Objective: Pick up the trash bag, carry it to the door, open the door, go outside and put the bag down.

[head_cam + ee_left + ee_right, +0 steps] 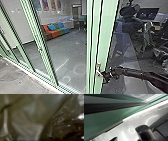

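The black right gripper [105,75] is at the silver metal handle [98,68], on the pale-green door edge [105,40], lower right. How jaws stand, I cannot tell.

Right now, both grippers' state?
Right gripper: at the door handle, open or closed unclear.
Left gripper: can't tell; crumpled plastic near its camera.

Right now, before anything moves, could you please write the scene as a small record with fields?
door frame: light green, around glass
right gripper: at the door handle
grip on handle: cannot tell
left wrist view: crumpled, partly see-through plastic close to the camera, probably the trash bag
seen through glass: sofa in orange, green and blue; pictures on the wall
floor: gray
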